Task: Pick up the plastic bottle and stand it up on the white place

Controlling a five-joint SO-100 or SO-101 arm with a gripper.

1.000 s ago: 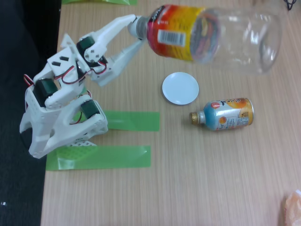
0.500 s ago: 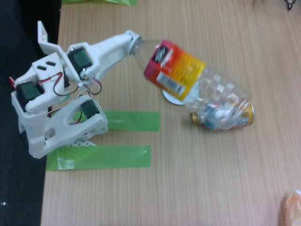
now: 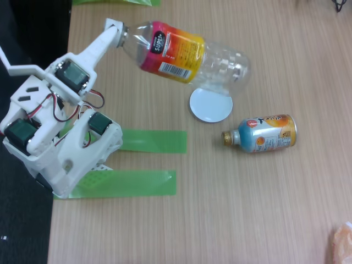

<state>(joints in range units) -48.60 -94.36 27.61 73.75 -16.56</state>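
From my remote station I inspect the fixed view and find the white arm occupying the left side of the frame, its base sitting at the lower left over two green tape strips on the wooden table. The gripper reaches toward the upper left of the frame, and its fingers are clamped on the neck end of the plastic bottle; the cap itself is hidden by the fingers, so I cannot confirm it. The bottle is clear, with a pink-orange-yellow label band bearing a barcode, and it lies tilted across the upper centre of the frame, neck at the upper left and base toward the lower right. Its base overlaps the upper edge of the white plate in the picture; I cannot tell whether the base touches the plate or hangs above it. The plate is small, round and flat, placed at centre frame. A shorter capped bottle with a blue-and-orange label lies on its side just right of and below the plate, apart from it. A pale orange item shows at the lower right corner, too cropped to identify.
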